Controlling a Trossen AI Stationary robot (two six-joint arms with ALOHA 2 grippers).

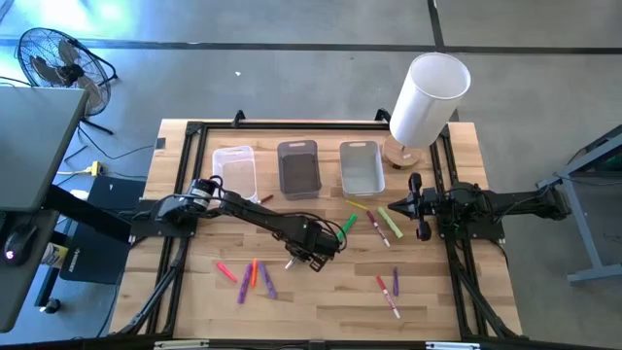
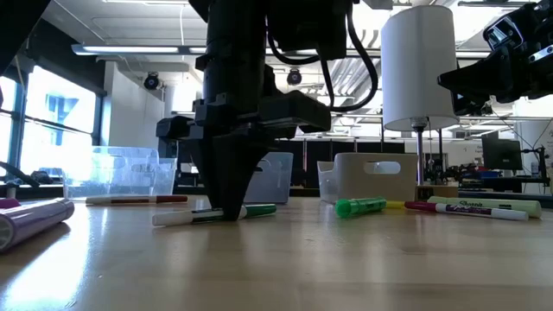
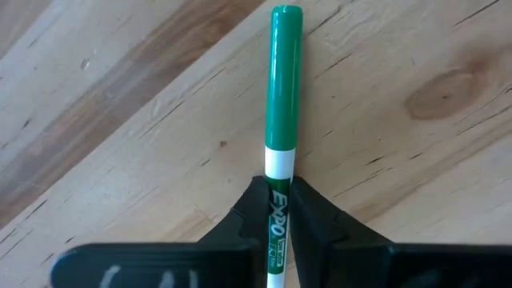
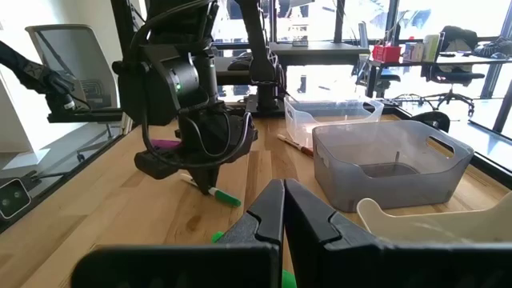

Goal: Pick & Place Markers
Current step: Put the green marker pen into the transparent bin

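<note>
Left fingers around green marker

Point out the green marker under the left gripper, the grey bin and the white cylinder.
green marker (image 3: 284, 80), left wrist view, on its green cap.
grey bin (image 1: 298, 170), high view, on its floor.
white cylinder (image 1: 426, 102), high view, on its side wall.

Overhead view of a wooden table. The left arm reaches to mid-table, its left gripper beside a green marker. The right gripper waits near the right edge. Three bins line the far side: clear bin, dark grey bin, pale grey bin. A white cylinder stands behind. Coloured markers lie scattered near the front.
</note>
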